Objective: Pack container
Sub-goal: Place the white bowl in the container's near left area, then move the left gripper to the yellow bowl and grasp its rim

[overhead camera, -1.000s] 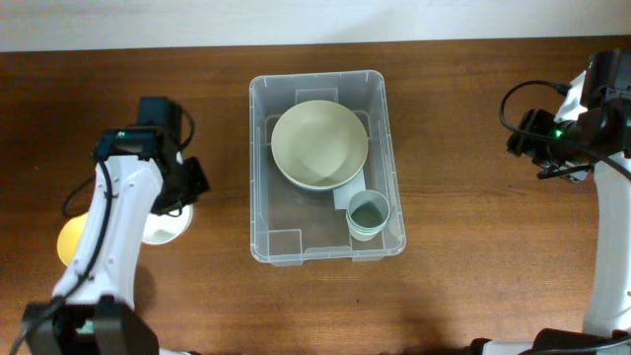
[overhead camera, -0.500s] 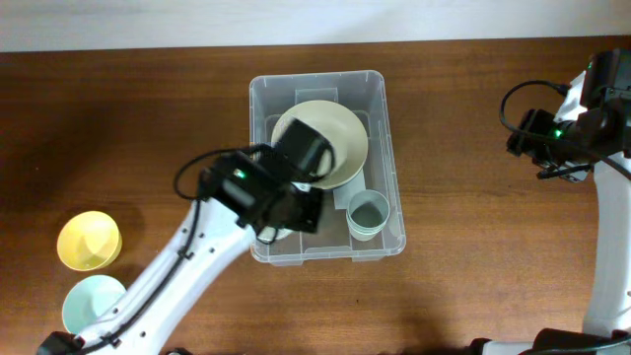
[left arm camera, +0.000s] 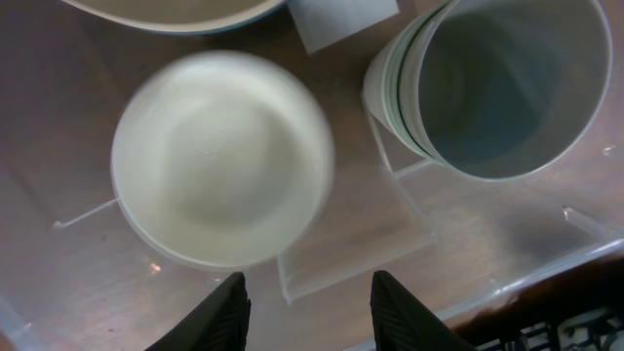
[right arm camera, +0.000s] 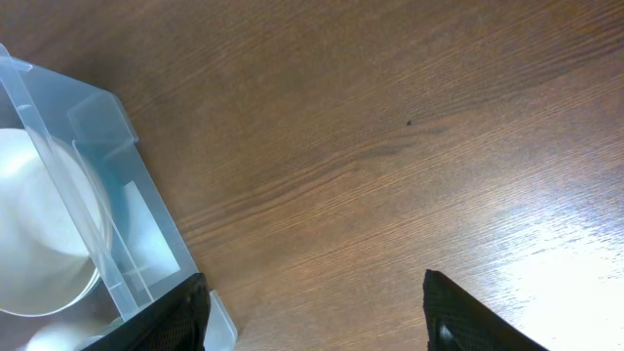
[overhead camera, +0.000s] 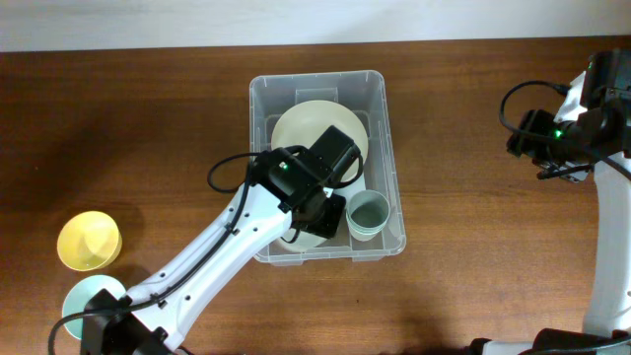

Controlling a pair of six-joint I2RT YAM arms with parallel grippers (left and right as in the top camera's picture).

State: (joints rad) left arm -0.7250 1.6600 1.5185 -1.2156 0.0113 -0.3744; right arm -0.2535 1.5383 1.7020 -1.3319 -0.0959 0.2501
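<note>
The clear container point(overhead camera: 258, 148) stands mid-table and holds a large cream bowl point(overhead camera: 301, 123) at the back and a pale green cup point(overhead camera: 368, 213) at the front right. A small white bowl point(left arm camera: 222, 161), blurred, lies on the container's floor beside the cup point(left arm camera: 497, 83). It shows partly under the arm in the overhead view point(overhead camera: 314, 238). My left gripper point(left arm camera: 310, 302) is open and empty just above this bowl, over the container's front half point(overhead camera: 320, 209). My right gripper point(right arm camera: 317, 312) is open and empty above bare table, right of the container point(right arm camera: 107, 195).
A yellow bowl point(overhead camera: 89, 241) and a mint bowl point(overhead camera: 87, 299) sit on the wooden table at the front left. The right arm point(overhead camera: 567, 133) hangs over the table's right side. The container's front wall point(left arm camera: 546, 263) is close to the left fingers.
My left arm swung from the table's left side to over the container, carrying the small white bowl. The bowl now lies in the container, out of the open fingers. The right arm has not moved.
</note>
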